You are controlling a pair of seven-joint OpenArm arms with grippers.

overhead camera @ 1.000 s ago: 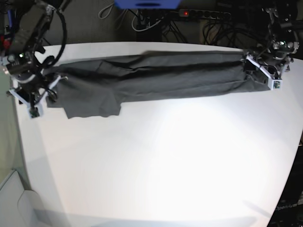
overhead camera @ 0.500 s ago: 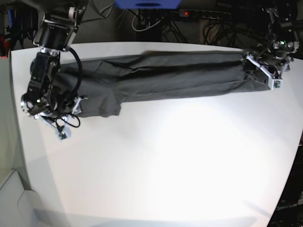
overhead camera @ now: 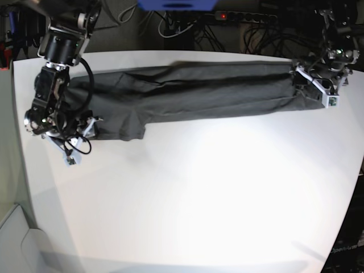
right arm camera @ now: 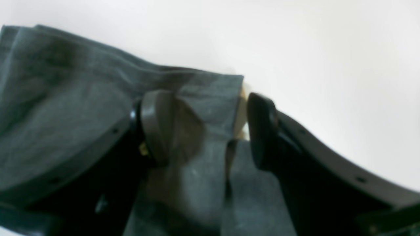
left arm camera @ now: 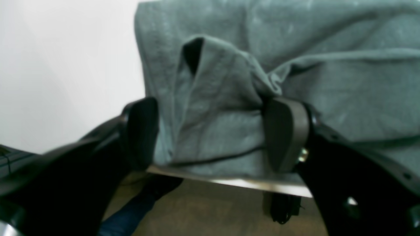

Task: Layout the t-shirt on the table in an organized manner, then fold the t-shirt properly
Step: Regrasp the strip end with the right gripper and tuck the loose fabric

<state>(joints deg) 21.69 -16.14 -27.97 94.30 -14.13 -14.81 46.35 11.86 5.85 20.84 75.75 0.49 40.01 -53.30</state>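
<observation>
The t-shirt (overhead camera: 187, 96) is lying along the far edge of the table (overhead camera: 216, 193) as a long, narrow band, doubled lengthwise, reaching from near the far left corner to the far right edge, with one sleeve flap hanging toward the viewer near the left end. The left gripper (left arm camera: 210, 134) is sitting at the band's right end, at the table's edge, its jaws standing wide with a bunched ridge of cloth lying between the pads; whether the pads are pressing that cloth cannot be told, though they look to be merely flanking it. The right gripper (right arm camera: 203, 127) is hovering at the left end, jaws likewise parted, one finger resting on the fabric and the other just past the folded corner, gripping nothing that can be seen. The step in hand appears to be taking the flap at the left end with the right gripper alone, to fold it back onto the band, and doing it well means pinching all layers there together, closing that claw before lifting, and keeping the band taut so the layers are not sliding apart. The cloth is dark charcoal, soft and limp, showing long creases running along its length and small puckers by each claw, so it will likely be sagging wherever it is unsupported.
</observation>
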